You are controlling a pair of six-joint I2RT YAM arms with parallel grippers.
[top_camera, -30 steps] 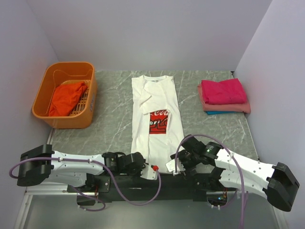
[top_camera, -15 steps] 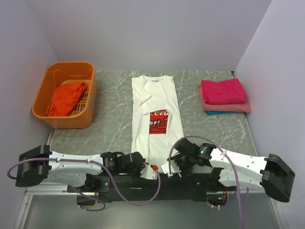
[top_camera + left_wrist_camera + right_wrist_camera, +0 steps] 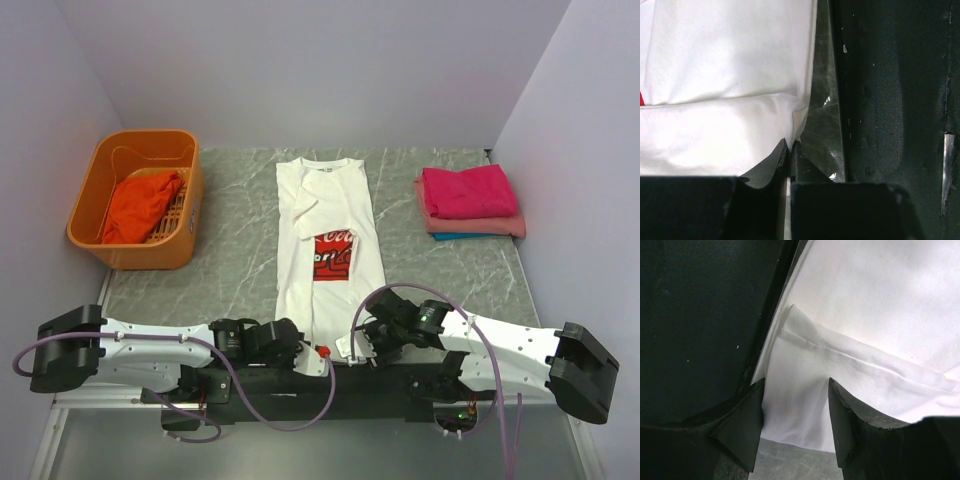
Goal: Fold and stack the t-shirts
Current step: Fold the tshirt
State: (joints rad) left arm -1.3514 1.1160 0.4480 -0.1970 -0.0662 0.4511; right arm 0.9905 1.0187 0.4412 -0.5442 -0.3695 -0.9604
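The white t-shirt [image 3: 325,215] with a red print [image 3: 332,255] lies flat along the middle of the table, both sides folded in. My left gripper [image 3: 318,354] is at its near hem. In the left wrist view the gripper [image 3: 788,147] is shut, pinching a corner of the white t-shirt [image 3: 730,75]. My right gripper [image 3: 352,348] is at the same hem. In the right wrist view it [image 3: 796,381] is open, its fingers either side of the hem of the white t-shirt [image 3: 875,305]. An orange-red shirt [image 3: 140,205] lies in the basket. Folded magenta [image 3: 468,190], pink [image 3: 478,227] and blue [image 3: 468,237] shirts are stacked at the right.
The orange plastic basket [image 3: 100,165] stands at the back left. The black base bar [image 3: 400,375] of the arms runs along the near table edge, right beside both grippers. Walls close in the table on three sides.
My right arm has moved only slightly at the white shirt's near hem. The left arm has barely shifted. The shirts have not moved.
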